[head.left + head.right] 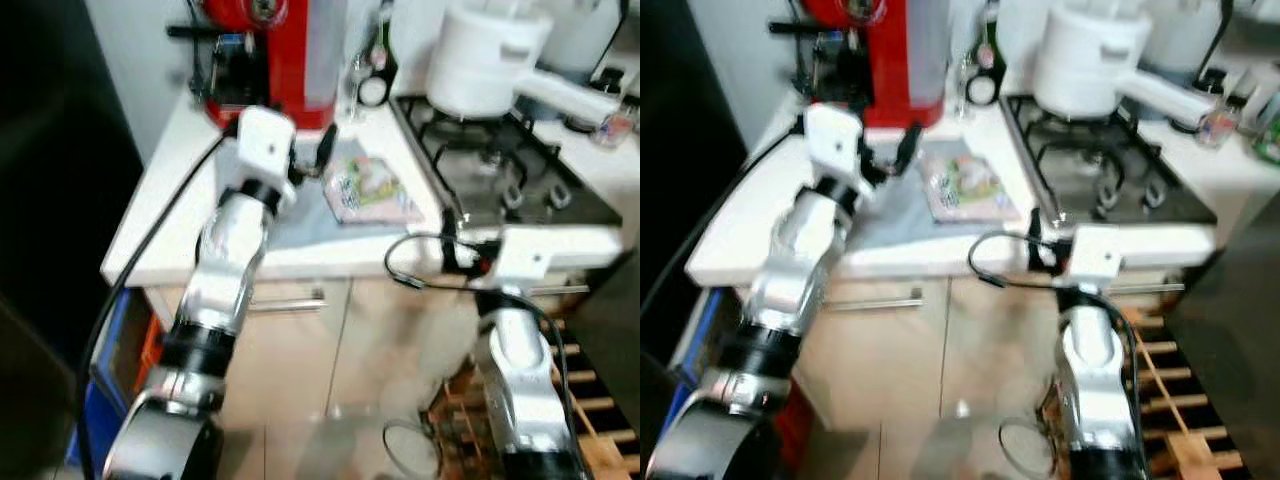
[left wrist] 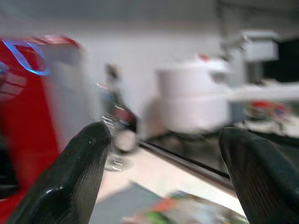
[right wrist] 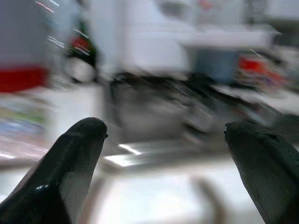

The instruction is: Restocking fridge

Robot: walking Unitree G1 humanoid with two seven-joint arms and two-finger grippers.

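Note:
A flat colourful food packet (image 1: 370,190) lies on a grey mat (image 1: 290,215) on the white counter (image 1: 170,200). My left gripper (image 1: 322,158) is raised over the counter just left of the packet. In the left wrist view this left gripper (image 2: 163,172) is open with nothing between its fingers, and the packet's edge (image 2: 187,212) shows below them. My right gripper (image 1: 448,228) is at the counter's front edge, by the near corner of the gas hob (image 1: 500,170). In its own wrist view the right gripper (image 3: 163,172) is open and empty. The pictures are blurred.
A red coffee machine (image 1: 270,50) stands at the back of the counter, with a white pot (image 1: 490,60) on the hob. A tall dark surface (image 1: 50,200) stands at the left. Cabinet doors (image 1: 320,340) lie below the counter, and a wooden rack (image 1: 590,400) at the lower right.

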